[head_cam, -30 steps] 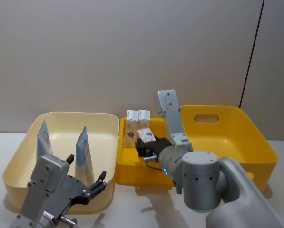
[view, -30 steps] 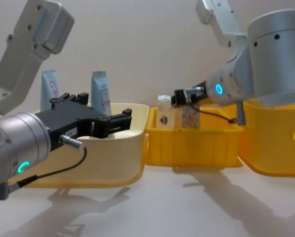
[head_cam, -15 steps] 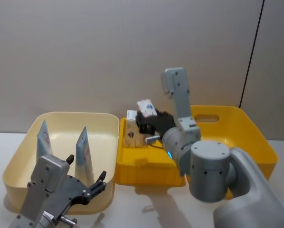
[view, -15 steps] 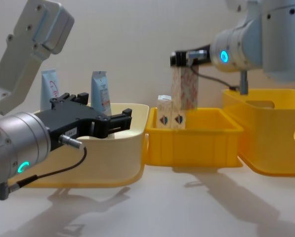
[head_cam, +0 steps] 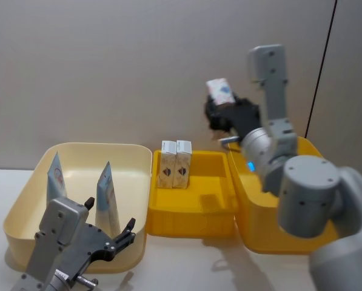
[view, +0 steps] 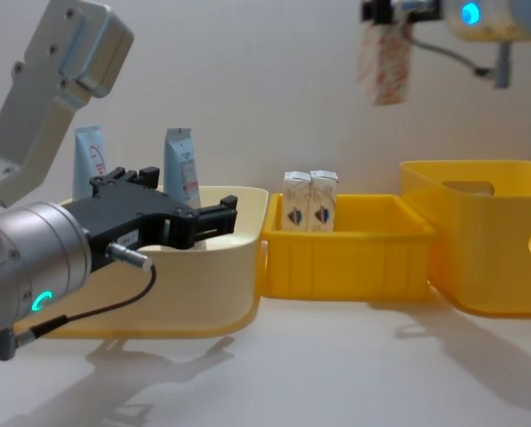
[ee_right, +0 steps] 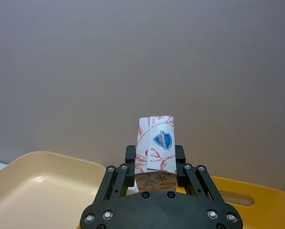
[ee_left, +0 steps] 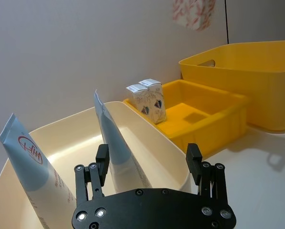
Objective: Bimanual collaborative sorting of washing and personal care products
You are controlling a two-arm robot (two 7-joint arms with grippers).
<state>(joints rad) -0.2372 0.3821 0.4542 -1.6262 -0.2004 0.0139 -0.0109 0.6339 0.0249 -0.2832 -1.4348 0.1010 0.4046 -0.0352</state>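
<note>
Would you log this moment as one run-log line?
right hand: shut on carton, high up | left hand: open, by cream bin | small yellow bin: two cartons | cream bin: two tubes

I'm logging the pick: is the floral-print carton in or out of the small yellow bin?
Out. The right end effector holds the carton high above the bin, where two other cartons stand.

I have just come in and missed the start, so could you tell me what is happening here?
The robot is sorting care products. Its right gripper is shut on a small white carton with pinkish print, held high in the air. Two more cartons stand in the small yellow bin, and two tubes stand in the cream bin. The left gripper hovers open at that bin's near side, holding nothing.
</note>
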